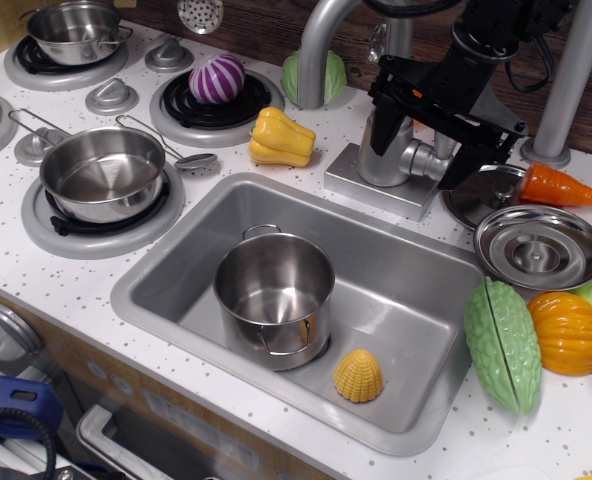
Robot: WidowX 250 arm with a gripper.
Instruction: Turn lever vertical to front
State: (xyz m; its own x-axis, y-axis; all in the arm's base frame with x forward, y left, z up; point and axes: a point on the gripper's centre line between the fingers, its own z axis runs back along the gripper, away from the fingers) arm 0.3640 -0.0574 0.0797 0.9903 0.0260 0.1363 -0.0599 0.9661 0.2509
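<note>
The faucet body (386, 150) stands on a silver base plate (371, 185) behind the sink, with its tall curved spout (321, 40) rising to the left. The lever (431, 160) shows as a stubby silver pivot branching right from the body; its flat paddle is mostly hidden behind my gripper. My black gripper (428, 145) hangs over the faucet from above. Its jaws stand apart: one finger (381, 125) lies at the left of the faucet body and the other (473, 162) just right of the lever's pivot. Nothing is clamped.
A thick grey pole (576, 80) stands at the right. An orange carrot (556, 185) and two silver lids (539, 247) lie right of the faucet. The sink (396, 300) holds a steel pot (274, 295) and a yellow corn piece (359, 376). A yellow pepper (281, 137) lies left of the faucet.
</note>
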